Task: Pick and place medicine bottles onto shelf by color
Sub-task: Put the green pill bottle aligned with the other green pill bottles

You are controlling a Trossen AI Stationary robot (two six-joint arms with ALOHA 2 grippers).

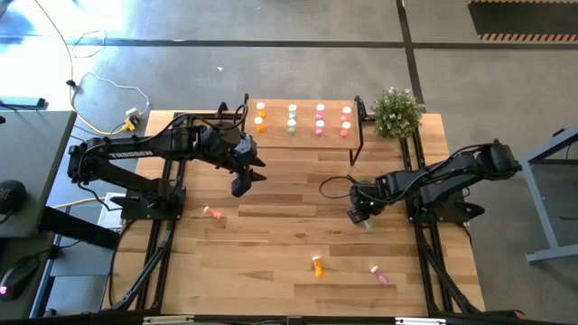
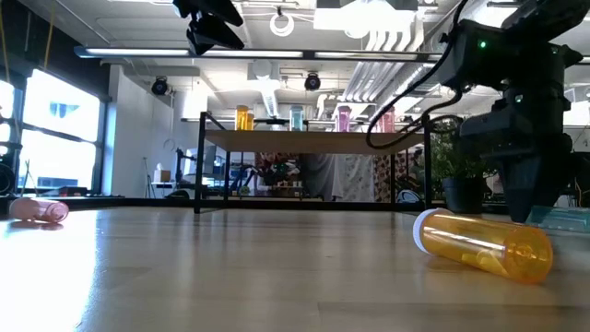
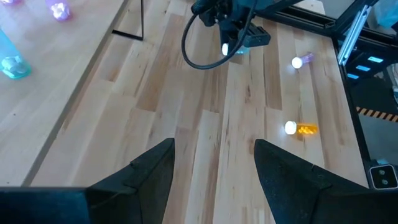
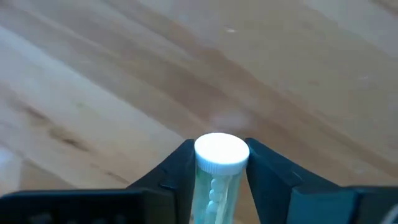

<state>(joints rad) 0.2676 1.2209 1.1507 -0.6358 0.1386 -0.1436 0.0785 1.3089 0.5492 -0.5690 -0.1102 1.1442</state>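
The right gripper (image 4: pixel 216 180) is lowered to the table (image 1: pixel 271 244), fingers pinching a pale green bottle (image 4: pixel 214 171). The left gripper (image 3: pixel 214 171) hovers raised near the shelf (image 1: pixel 302 144), fingers spread and empty.

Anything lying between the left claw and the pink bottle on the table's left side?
Nothing: in the high view only bare tabletop separates the left claw from the pink bottle.

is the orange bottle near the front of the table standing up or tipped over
Tipped over. In the low view the orange bottle lies on its side on the table, its white cap pointing sideways.
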